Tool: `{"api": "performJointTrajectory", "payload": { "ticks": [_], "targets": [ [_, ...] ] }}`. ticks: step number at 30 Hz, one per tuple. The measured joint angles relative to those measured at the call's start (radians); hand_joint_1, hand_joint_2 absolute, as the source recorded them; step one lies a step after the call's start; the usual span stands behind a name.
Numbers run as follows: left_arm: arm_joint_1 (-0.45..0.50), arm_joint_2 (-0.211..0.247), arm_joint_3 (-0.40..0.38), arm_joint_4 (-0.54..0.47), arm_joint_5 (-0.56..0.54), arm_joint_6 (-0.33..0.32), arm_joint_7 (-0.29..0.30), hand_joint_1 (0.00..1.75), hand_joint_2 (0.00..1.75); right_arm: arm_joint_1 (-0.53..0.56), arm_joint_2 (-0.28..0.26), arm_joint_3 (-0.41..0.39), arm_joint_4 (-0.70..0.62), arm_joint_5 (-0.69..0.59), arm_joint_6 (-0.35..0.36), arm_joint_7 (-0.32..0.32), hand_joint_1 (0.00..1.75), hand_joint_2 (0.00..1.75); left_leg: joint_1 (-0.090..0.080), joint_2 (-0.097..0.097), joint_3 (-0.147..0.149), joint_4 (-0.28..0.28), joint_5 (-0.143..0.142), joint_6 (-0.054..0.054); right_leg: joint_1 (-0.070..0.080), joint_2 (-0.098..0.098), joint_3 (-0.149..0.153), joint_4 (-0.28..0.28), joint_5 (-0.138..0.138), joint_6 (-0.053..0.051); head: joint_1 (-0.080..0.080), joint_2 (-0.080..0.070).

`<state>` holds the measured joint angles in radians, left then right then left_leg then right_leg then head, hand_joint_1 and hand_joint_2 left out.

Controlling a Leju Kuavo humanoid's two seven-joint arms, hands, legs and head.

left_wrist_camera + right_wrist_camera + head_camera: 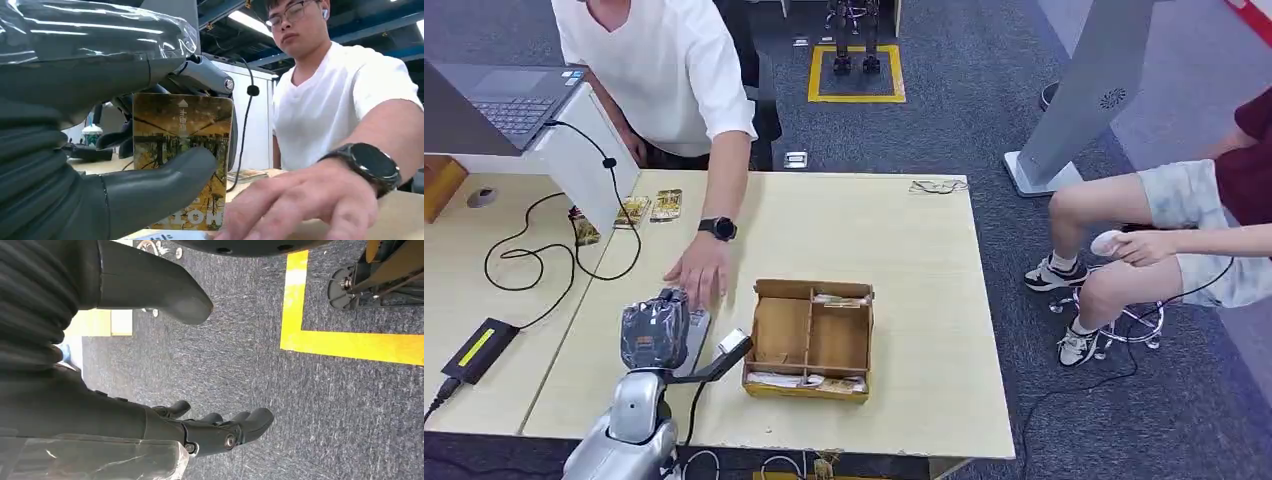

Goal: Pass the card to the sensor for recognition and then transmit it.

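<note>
While your left hand (100, 165) grasps the yellow card (182, 155) upright between thumb and fingers above the table (904, 240), a person's hand (696, 272) reaches just beyond it, and your right hand (150, 385) hangs released over the carpet (280, 405)

On the table (904, 240), the plastic-wrapped left hand (656, 332) is seen at nine o'clock of the wooden box (810, 338), with a person's hand (697, 270) laid at its one o'clock.
</note>
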<state>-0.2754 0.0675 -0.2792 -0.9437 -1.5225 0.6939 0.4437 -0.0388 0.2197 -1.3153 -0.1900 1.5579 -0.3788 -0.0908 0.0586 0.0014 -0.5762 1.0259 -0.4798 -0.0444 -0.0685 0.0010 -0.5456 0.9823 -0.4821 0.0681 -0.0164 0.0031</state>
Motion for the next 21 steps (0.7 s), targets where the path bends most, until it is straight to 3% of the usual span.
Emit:
{"api": "performJointTrajectory", "payload": {
  "ticks": [6,9,15,18,21],
  "targets": [
    [0.005,0.016,0.000,-0.024,0.000,0.000,0.002,1.75,1.75,0.000,-0.002,0.001,0.002,0.000,0.000,-0.004,0.00,1.75,0.000,0.000,0.000,0.000,0.000,0.000,0.000,0.000,0.000,0.000,0.000,0.000,0.000,0.000],
    [0.004,0.024,0.000,-0.012,0.000,-0.011,0.033,1.75,1.75,-0.001,-0.002,0.002,0.002,0.001,0.000,0.002,0.00,1.75,0.000,0.000,-0.001,0.000,0.000,0.000,0.000,0.000,-0.001,0.000,0.000,0.000,0.000,0.000],
    [-0.014,0.041,0.000,0.042,0.000,-0.119,0.092,1.75,1.75,0.000,-0.003,0.006,0.002,0.006,0.006,0.012,0.00,1.75,0.000,0.000,-0.001,0.000,0.000,0.000,0.000,0.000,0.000,0.000,0.000,0.000,0.000,0.000],
    [-0.032,0.042,0.000,0.086,0.000,-0.214,0.094,1.75,1.75,0.000,-0.005,0.011,0.002,0.015,0.012,0.014,0.00,1.75,0.000,0.000,0.000,0.000,0.000,0.000,0.000,0.000,0.000,0.000,0.000,0.000,-0.001,0.000],
    [-0.038,0.046,0.000,0.112,0.000,-0.230,0.088,1.75,1.75,0.001,-0.007,0.014,0.002,0.015,0.014,0.014,0.00,1.75,0.000,-0.001,0.000,0.000,0.000,0.000,0.000,-0.002,0.001,0.000,0.000,0.000,0.000,0.000]
  ]
}}
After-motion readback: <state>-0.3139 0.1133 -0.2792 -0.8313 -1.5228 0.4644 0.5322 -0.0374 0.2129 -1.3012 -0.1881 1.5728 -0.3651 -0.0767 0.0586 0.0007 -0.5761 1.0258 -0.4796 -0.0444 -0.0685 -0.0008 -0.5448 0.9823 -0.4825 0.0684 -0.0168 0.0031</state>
